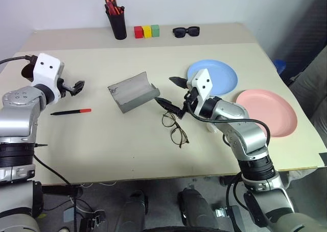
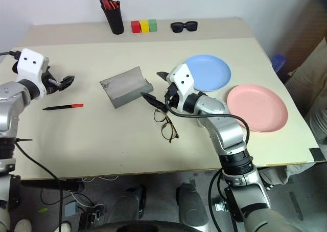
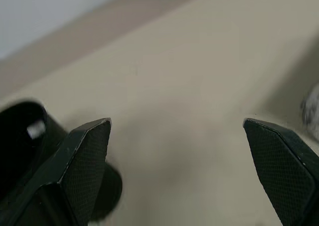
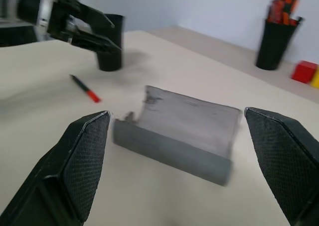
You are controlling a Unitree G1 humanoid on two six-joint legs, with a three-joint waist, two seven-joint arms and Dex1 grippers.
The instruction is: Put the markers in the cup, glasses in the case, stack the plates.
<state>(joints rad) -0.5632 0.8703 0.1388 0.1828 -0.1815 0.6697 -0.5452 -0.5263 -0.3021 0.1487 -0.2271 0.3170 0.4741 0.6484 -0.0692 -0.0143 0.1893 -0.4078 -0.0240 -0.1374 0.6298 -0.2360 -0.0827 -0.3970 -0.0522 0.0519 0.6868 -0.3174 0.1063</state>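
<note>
The grey case (image 1: 133,91) lies open near the middle of the desk (image 1: 102,135), its curved lid raised toward the far left. Just right of it and nearer, the wire-framed glasses (image 1: 175,126) lie flat on the desk, outside the case. The right pincer (image 1: 170,92) hangs above the gap between case and glasses, its two black fingers spread wide with nothing between them; in its wrist view the open case sits straight ahead between the fingertips (image 4: 84,156).

To the right, the light blue plate (image 1: 220,74) lies farther back and the salmon pink plate (image 1: 273,112) nearer and further right; they sit side by side, not stacked, edges close together.

On the left of the desk the black marker with the red end (image 1: 71,111) lies flat, well apart from the case. The left pincer (image 1: 77,87) hovers beyond it, fingers parted and empty. The tall black cup (image 4: 108,49) stands on the desk just behind the left pincer as seen from the right wrist; in the left wrist view its dark rim (image 3: 22,136) shows beside one fingertip, with something small and white inside that I cannot identify.

Along the far edge stand a black pen pot with red-orange markers (image 1: 117,17), three blocks in red, yellow and green (image 1: 147,31), and chunky black sunglasses (image 1: 186,31)
</note>
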